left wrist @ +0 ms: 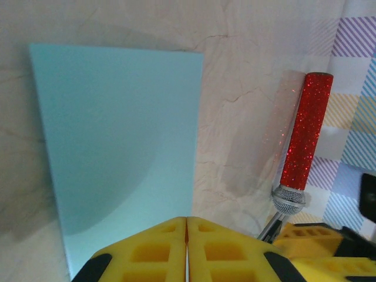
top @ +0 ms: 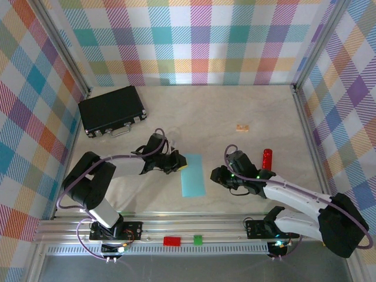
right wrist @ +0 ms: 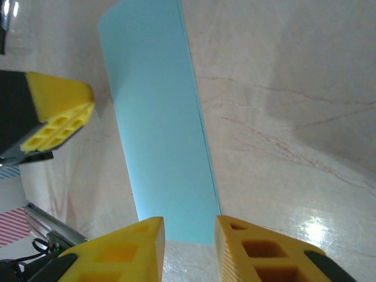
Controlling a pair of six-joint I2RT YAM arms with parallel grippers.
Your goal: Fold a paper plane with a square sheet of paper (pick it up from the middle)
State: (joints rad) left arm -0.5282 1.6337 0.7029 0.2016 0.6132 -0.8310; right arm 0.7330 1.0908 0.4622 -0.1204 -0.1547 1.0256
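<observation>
Sheet of paper [left wrist: 117,147]: light turquoise, rectangular, flat on the pale marbled table [left wrist: 247,70]. Left gripper [left wrist: 187,226]: yellow fingers pressed together at its left edge. Red glitter microphone [left wrist: 305,129]: apart, right.

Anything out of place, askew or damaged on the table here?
Nothing looks damaged or spilled. The turquoise paper lies flat as a narrow rectangle, not a square, seemingly folded in half. One stray item: a small tan scrap lying loose farther back on the table.
</observation>
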